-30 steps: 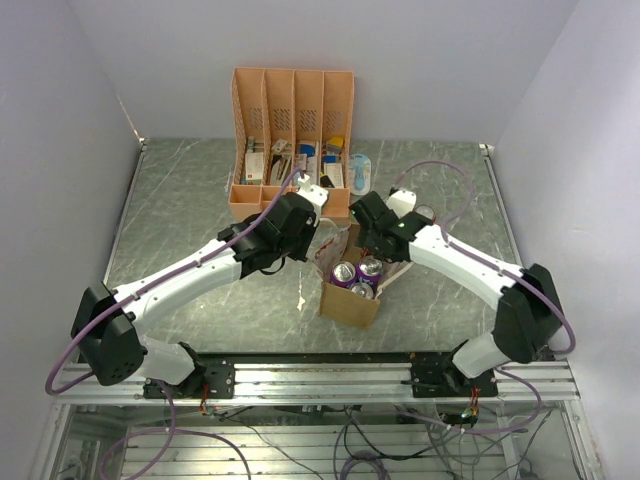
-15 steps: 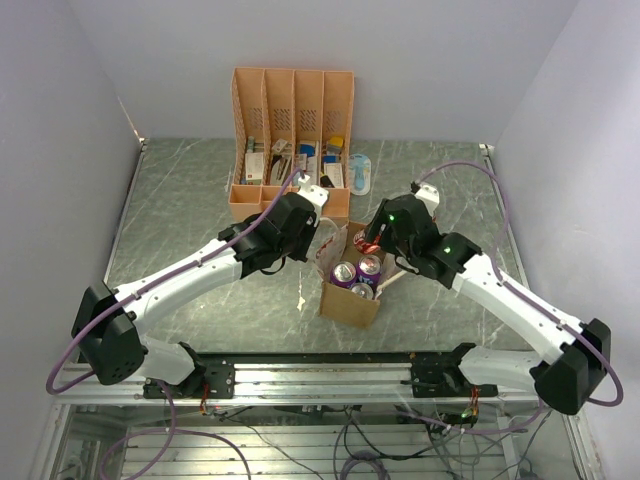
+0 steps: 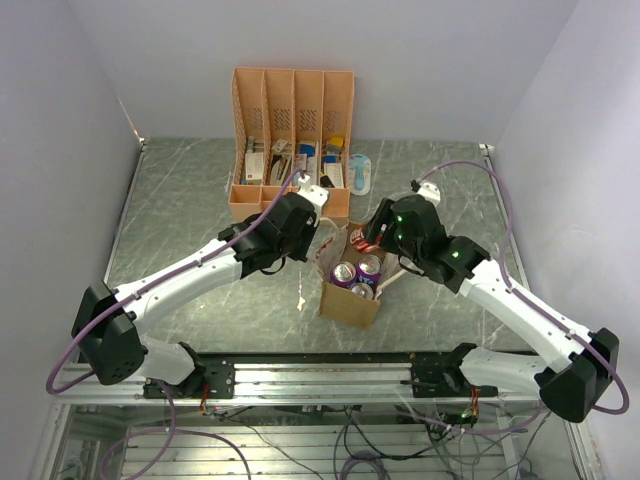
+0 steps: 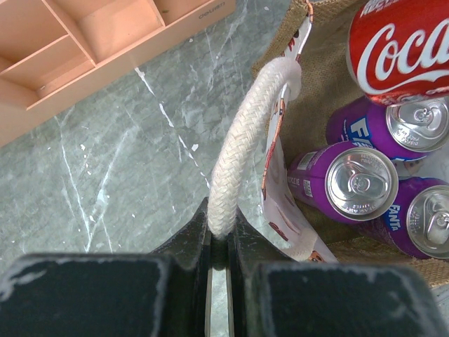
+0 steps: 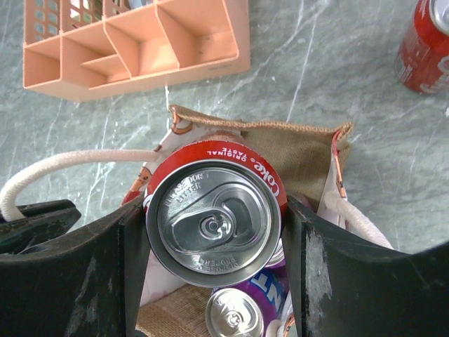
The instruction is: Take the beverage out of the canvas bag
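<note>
The tan canvas bag [image 3: 350,300] stands open near the table's middle front, with purple Fanta cans [image 3: 345,272] upright inside. My left gripper [image 4: 219,239] is shut on the bag's whitish rope handle [image 4: 238,147] at its left side. The handle rises in a loop from between the jaws. My right gripper [image 5: 214,225] is shut on a red Coca-Cola can [image 5: 214,221], one finger on each side. The can is tilted well over just above the bag's far opening [image 5: 302,151]. It also shows as a red Coke can [image 4: 403,45] in the left wrist view, over the purple cans [image 4: 358,182].
A salmon-pink slotted organizer [image 3: 292,95] with small boxes stands behind the bag. A blue-and-white item [image 3: 360,175] lies beside it. Another red can [image 5: 424,49] stands on the marble table to the right of the bag.
My right arm has swung its elbow out to the right, and its gripper has lifted the red can up out of the bag. The left arm has held still on the handle.
</note>
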Robot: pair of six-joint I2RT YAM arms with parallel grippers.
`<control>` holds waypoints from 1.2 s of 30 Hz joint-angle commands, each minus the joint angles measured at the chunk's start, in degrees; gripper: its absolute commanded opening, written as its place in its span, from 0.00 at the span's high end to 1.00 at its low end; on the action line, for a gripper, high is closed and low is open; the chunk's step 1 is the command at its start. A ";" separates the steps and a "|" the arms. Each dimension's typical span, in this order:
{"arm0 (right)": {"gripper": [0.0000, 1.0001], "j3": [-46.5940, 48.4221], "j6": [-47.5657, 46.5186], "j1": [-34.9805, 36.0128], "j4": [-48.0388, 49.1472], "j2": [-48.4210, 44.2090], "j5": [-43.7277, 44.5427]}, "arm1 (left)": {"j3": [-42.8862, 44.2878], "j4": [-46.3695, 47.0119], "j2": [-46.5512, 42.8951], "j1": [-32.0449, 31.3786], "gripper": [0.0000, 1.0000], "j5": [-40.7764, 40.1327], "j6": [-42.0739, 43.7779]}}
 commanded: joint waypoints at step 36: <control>1.00 23.54 11.67 -32.01 -1.41 23.50 27.97 | 2.18 -0.97 0.41 0.70 0.93 -0.69 1.03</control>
